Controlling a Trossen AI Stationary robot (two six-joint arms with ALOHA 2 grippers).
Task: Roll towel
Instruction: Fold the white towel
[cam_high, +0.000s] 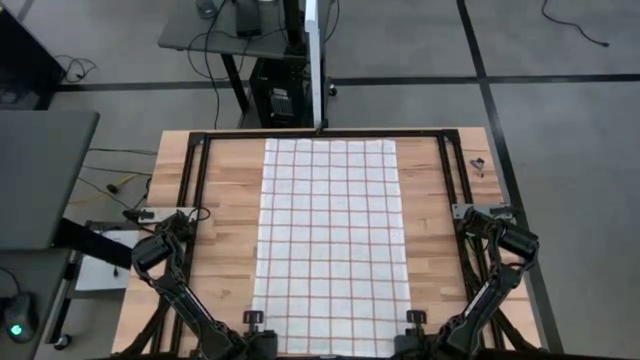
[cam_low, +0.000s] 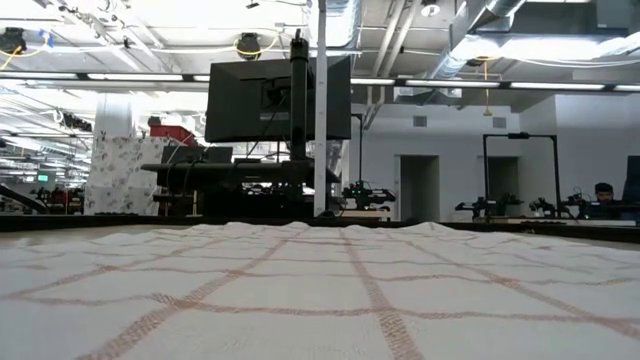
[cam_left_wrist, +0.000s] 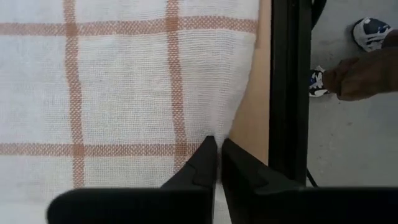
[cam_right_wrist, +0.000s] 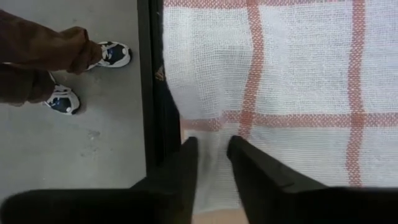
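The towel (cam_high: 330, 230), white with a grid of reddish lines, lies spread flat along the middle of the table from its far edge to its near edge. In the low view the towel (cam_low: 320, 290) fills the foreground. My left gripper (cam_high: 255, 322) stands at the towel's near left corner, shut on the cloth (cam_left_wrist: 217, 149). My right gripper (cam_high: 415, 320) stands at the near right corner, its fingers closed in on a bit of cloth (cam_right_wrist: 212, 149). Both point steeply down. My left gripper pinches the towel's near edge (cam_left_wrist: 231, 134) between its two fingers, close to the left corner, coming from above. The rest of the towel lies flat on the table. My right gripper has the near right corner (cam_right_wrist: 211, 165) between its two fingers, from above. The cloth there is gathered into a small pucker. The rest lies flat.
A black frame (cam_high: 320, 133) runs around the tabletop. Bare wood shows to the left (cam_high: 215, 220) and right (cam_high: 440, 220) of the towel. A person's shoes (cam_right_wrist: 62, 99) stand on the floor just beyond the table's near edge. A small object (cam_high: 478, 163) lies at the far right.
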